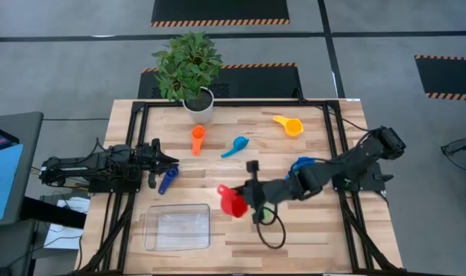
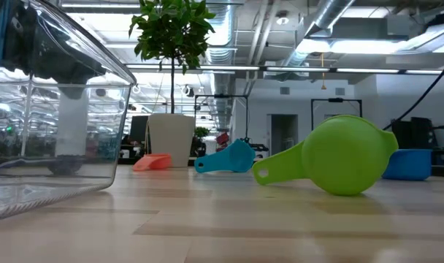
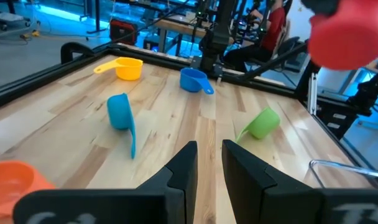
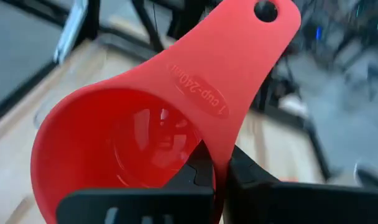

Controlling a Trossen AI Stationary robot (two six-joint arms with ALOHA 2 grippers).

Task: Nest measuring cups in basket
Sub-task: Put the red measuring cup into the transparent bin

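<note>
Red cup [image 4: 145,134] is pinched by its handle in the right gripper [image 4: 217,177], jaws pressed tight on it, held up over the worktop [image 1: 310,230] just beside the clear basket [image 1: 177,228]. Left gripper [image 3: 207,168] is held up at the left side with a narrow gap between its jaws, nothing in them; a dark blue cup [image 1: 167,181] lies on the worktop below it. Orange [image 1: 198,139], teal [image 1: 235,146], yellow [image 1: 288,125], blue [image 3: 194,80] and green [image 2: 339,155] cups lie scattered about. 1 potted plant [image 1: 189,69] stands at the far edge.
</note>
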